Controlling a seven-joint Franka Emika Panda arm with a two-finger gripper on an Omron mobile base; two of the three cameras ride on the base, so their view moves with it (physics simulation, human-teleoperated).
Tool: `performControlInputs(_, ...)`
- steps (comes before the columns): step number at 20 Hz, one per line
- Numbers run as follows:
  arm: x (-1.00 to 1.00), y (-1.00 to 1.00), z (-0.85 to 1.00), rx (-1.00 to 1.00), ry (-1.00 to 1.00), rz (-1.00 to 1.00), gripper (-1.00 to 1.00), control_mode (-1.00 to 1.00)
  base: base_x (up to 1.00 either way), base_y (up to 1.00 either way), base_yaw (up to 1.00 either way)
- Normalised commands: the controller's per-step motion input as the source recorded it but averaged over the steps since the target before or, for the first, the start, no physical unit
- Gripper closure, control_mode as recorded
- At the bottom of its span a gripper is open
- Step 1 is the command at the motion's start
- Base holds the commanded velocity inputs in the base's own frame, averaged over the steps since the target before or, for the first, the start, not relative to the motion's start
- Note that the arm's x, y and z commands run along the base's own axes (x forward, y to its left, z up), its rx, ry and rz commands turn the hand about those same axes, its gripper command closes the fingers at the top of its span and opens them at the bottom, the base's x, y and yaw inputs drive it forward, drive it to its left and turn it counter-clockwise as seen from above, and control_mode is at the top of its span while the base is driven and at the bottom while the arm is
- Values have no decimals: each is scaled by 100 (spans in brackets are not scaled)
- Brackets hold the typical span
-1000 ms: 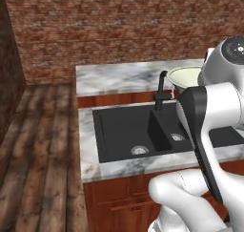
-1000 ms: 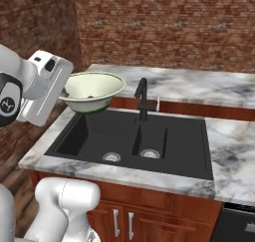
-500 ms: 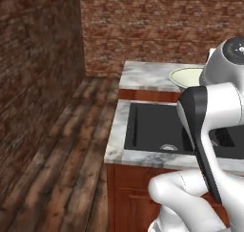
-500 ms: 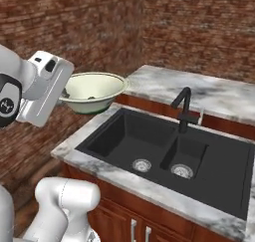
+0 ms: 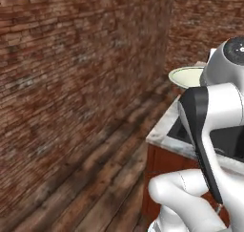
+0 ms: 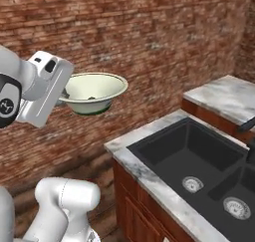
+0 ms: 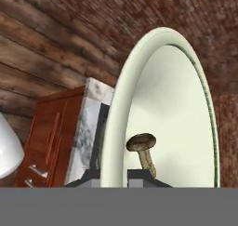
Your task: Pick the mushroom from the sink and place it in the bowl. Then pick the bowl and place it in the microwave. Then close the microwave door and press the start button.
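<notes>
**Bowl carried by its rim, mushroom inside: transport toward the microwave**

The bowl (image 6: 94,91) is pinched at its near rim by the gripper (image 7: 113,174); in the hand view one dark fingertip is seen outside the wall and the other inside it, so the fingers are clamped on the rim with only the wall's thickness between them. Just beyond the inner fingertip, on the bowl's floor, the mushroom (image 7: 143,151) is seen cap-up, close to the gripped rim. In the right base view the bowl is held roughly level, in the air, out from the hand and well clear of the counter (image 6: 149,179).

Judgement: the step in hand is the carry to the microwave, which is not seen here. A one-sided rim grip gives leverage to the bowl's weight, so the wrist should be kept level and turns taken slowly, lest the bowl pivot in the fingers or the mushroom roll out.

Further out, the wrist is bent so the hand points sideways; the forearm is raised at about chest height of the arm. The sink (image 6: 199,166) lies below and well apart from the fingers, beside a brick wall (image 5: 71,83).
</notes>
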Motion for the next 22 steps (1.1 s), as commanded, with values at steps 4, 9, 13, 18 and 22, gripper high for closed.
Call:
performControlInputs(4,0,0,0,0,0,0,100,100,-37,0,65)
performControlInputs(9,0,0,0,0,0,0,100,100,-26,0,60)
performControlInputs(13,0,0,0,0,0,0,100,100,-23,0,61)
performControlInputs(18,0,0,0,0,0,0,100,100,-19,0,60)
performControlInputs(22,0,0,0,0,0,0,100,100,-13,0,58)
